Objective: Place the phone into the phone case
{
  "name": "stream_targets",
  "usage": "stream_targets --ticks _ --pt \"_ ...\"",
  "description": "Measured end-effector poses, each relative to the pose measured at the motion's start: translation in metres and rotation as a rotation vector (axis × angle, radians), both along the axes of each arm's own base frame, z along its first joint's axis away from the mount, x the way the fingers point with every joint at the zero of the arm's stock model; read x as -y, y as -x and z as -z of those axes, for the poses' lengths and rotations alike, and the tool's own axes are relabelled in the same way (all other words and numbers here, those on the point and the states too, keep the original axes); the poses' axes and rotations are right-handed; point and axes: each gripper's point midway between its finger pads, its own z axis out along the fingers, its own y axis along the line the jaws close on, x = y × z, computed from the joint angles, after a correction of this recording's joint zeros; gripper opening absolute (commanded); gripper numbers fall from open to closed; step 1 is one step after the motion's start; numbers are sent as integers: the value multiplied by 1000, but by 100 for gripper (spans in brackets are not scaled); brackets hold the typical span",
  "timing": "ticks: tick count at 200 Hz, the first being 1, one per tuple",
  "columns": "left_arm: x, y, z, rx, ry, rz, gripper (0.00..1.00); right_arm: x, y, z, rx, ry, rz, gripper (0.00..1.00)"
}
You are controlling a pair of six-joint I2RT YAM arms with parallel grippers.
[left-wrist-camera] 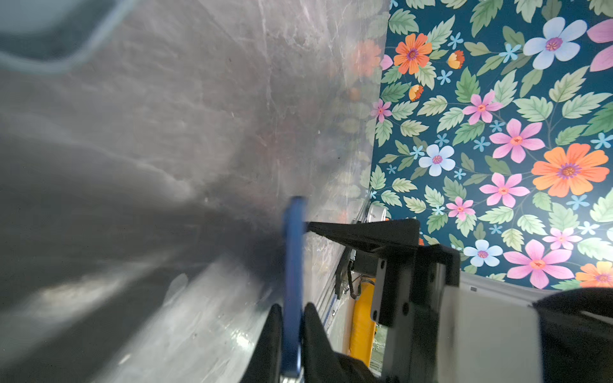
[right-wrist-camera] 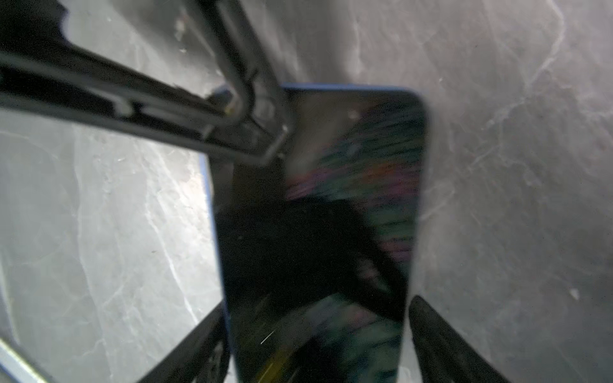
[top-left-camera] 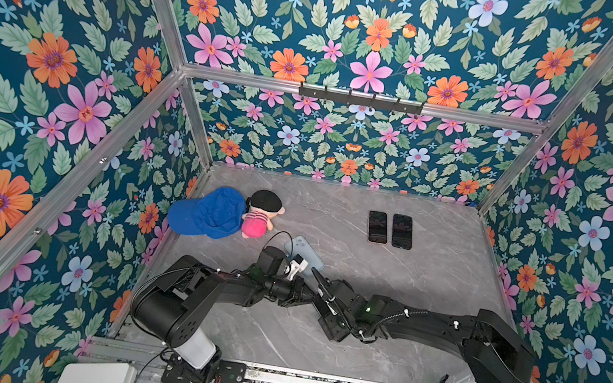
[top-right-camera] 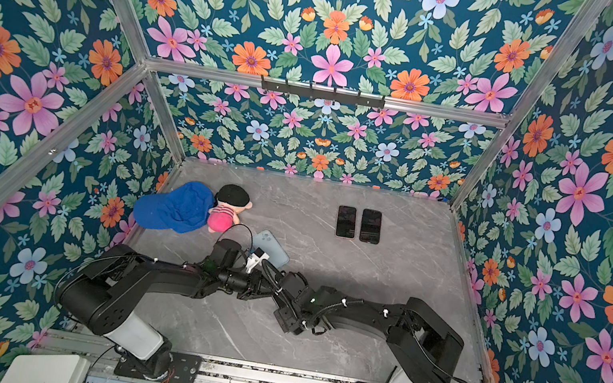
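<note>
Surface: grey marble table (top-left-camera: 424, 305). Room: floral walls (top-left-camera: 346, 144), aluminium frame (top-left-camera: 231, 76).
Far side: cap (top-left-camera: 204, 211), doll (top-left-camera: 261, 214), 2 dark spare phones (top-left-camera: 378, 227) side by side.
Phone (right-wrist-camera: 315, 232): near centre, screen toward the right wrist camera, long axis running from right gripper (right-wrist-camera: 316, 305) to left gripper (left-wrist-camera: 293, 311).
Left gripper: pinching the phone's far corner across its thickness.
Right gripper: fingers spread astride its width.
Case (top-left-camera: 309, 255): flat just beyond, diagonal, camera cutout at far-left end.

Blue phone (right-wrist-camera: 318, 232), dark screen, gripped, pale blue case (top-left-camera: 305, 253) flat nearby
</note>
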Motion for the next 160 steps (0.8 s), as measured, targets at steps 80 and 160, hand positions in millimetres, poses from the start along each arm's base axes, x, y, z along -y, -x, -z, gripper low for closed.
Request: stream_targets --ticks 80,160 --pt "2 -7 -14 45 12 -8 2 -6 0 -65 56 -183 36 87" --pt "-4 -48 -58 134 111 -145 0 13 -34 -113 -20 -419 297 79"
